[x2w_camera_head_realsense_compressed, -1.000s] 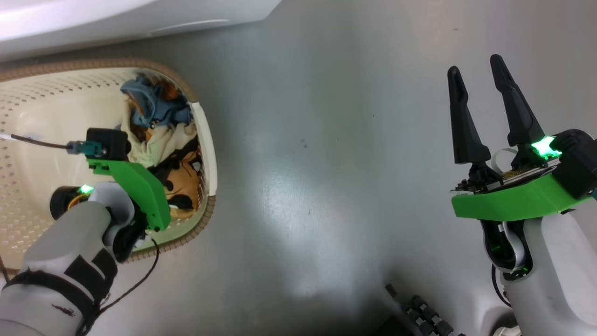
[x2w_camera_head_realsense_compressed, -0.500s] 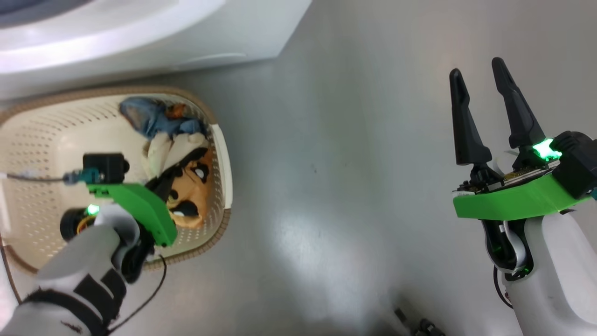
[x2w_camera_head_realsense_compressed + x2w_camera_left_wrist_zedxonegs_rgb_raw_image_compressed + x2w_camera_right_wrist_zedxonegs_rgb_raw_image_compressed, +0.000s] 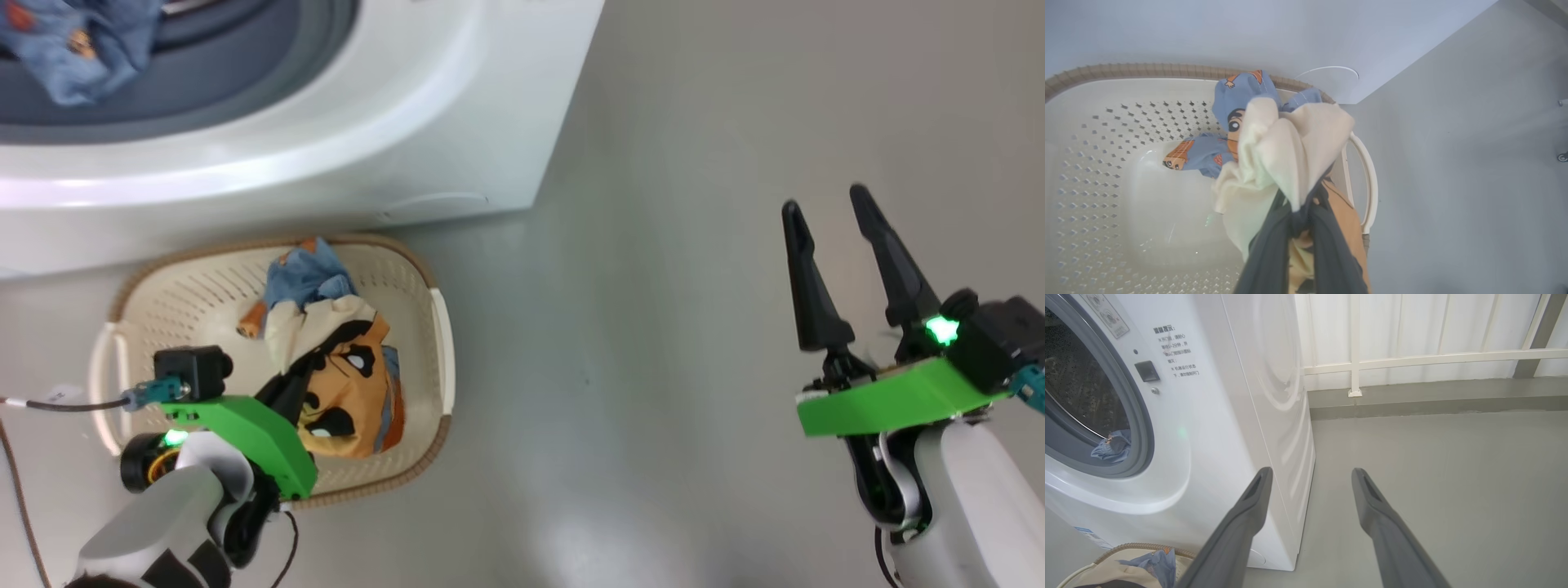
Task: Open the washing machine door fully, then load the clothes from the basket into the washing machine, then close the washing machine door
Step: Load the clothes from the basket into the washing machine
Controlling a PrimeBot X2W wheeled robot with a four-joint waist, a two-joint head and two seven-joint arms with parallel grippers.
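Observation:
The cream basket (image 3: 188,302) stands on the floor against the white washing machine (image 3: 367,163). My left gripper (image 3: 1300,212) is over the basket's right half, shut on the cream garment with the black-and-orange cartoon print (image 3: 351,392), which bunches over its fingers. Part of the same garment is light blue. A blue garment (image 3: 73,41) rests on the grey gasket (image 3: 1141,428) of the open drum. My right gripper (image 3: 823,200) hovers open and empty over the floor to the right. The washing machine door is out of view.
Grey floor (image 3: 653,286) spreads to the right of the machine and basket. In the right wrist view a white railing (image 3: 1412,359) and a low kerb run along the far wall. A dark cable (image 3: 65,403) trails from my left wrist.
The head camera has tilted up, bringing the machine's opening into view. My left gripper has kept hold of the cream garment and drawn it up off the basket floor. The right gripper stays open.

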